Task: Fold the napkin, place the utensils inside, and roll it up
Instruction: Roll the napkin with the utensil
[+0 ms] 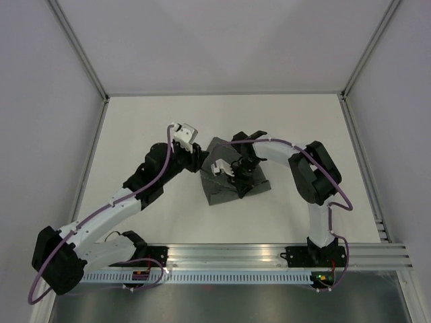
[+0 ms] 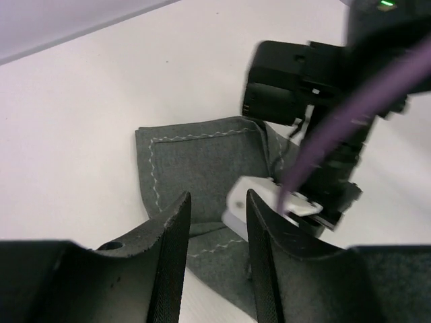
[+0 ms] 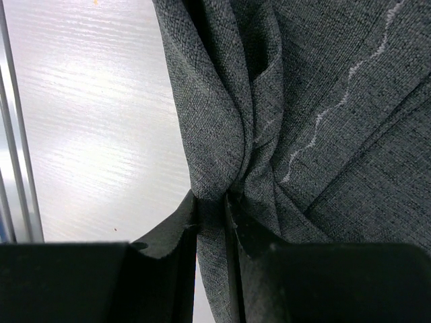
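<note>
The dark grey napkin (image 1: 219, 192) lies bunched and partly folded near the table's middle, its pale stitched line showing in the left wrist view (image 2: 202, 155). My right gripper (image 3: 212, 202) is shut on a gathered fold of the napkin (image 3: 337, 101), and from above it stands over the cloth's middle (image 1: 240, 180). My left gripper (image 2: 217, 198) hovers at the napkin's left edge (image 1: 200, 161), open, with cloth, table and part of the right arm showing between its fingers (image 2: 172, 256). The right arm's wrist (image 2: 296, 195) sits just beyond them. The utensils are hidden or out of view.
White walls and metal frame posts (image 1: 81, 50) enclose the white table (image 1: 283, 121). An aluminium rail (image 1: 269, 252) runs along the near edge, where both arm bases are bolted. A purple cable (image 2: 350, 114) crosses the left wrist view.
</note>
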